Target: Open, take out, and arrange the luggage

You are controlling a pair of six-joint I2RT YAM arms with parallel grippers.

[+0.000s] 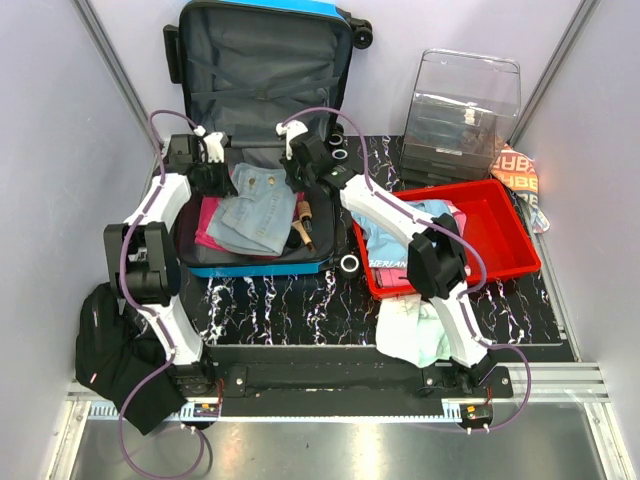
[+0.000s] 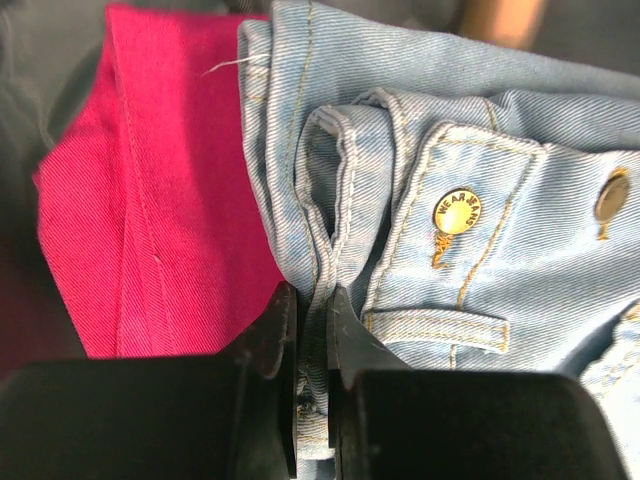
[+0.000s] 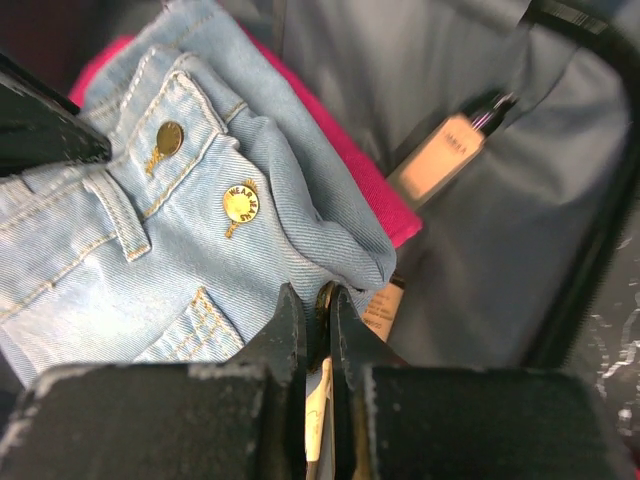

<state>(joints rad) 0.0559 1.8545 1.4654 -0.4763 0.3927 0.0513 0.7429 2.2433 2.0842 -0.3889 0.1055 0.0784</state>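
See luggage (image 1: 255, 269) open at far-left of tabletop (image 1: 300, 300), lid upright. Note L claw (image 2: 312, 310) pinching jeans (image 2: 500, 200) at waist fold, next to pink cloth (image 2: 150, 200). Note R claw (image 3: 318, 310) nipping jeans' other corner, both inside luggage.

We see a black marbled table (image 1: 290, 300). The open luggage (image 1: 260, 268) lies on it under the left pincer (image 2: 312, 400) and the right pincer (image 3: 320, 330). To the right of the right pincer sit a red tray (image 1: 490, 230) and a clear drawer box (image 1: 465, 105). A pale green cloth (image 1: 410, 335) lies on the table behind that pincer, towards the arm bases.
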